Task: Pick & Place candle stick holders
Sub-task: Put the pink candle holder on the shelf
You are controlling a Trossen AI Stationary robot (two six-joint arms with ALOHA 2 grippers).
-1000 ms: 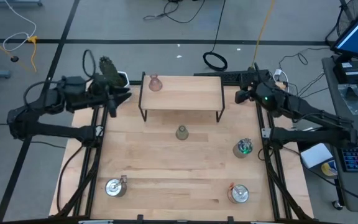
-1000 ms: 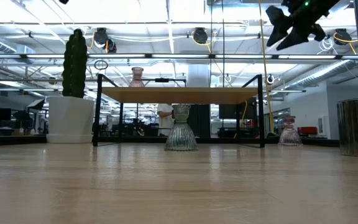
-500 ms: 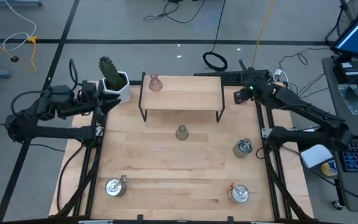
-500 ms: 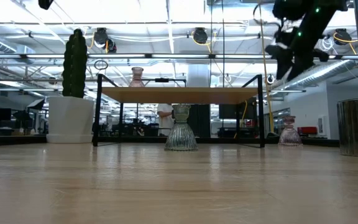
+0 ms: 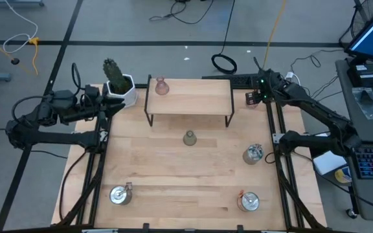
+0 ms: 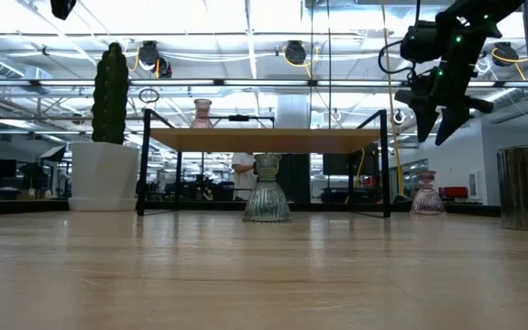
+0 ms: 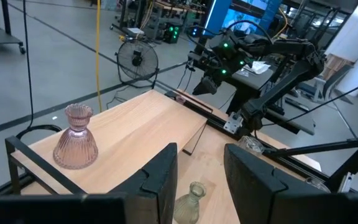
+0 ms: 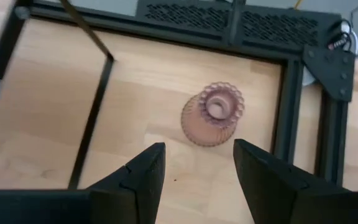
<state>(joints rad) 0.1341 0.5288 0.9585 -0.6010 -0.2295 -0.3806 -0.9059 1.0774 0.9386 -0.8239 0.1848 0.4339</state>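
Nearest me, two silver holders (image 5: pixel 119 194) (image 5: pixel 248 201) stand at the front of the surface (image 5: pixel 173 168), a third silver holder (image 5: pixel 254 153) a little further in on the right. Mid-surface stands the olive-green holder (image 5: pixel 189 138), before a small raised shelf (image 5: pixel 189 97) that carries one pink holder (image 5: pixel 161 86). At the back right corner the right pincer (image 8: pixel 194 168) hangs above the second pink holder (image 8: pixel 212 114), fingers apart and holding nothing. The left pincer (image 7: pixel 199 171) waits off the back left edge, fingers apart, near a potted cactus (image 5: pixel 116 78).
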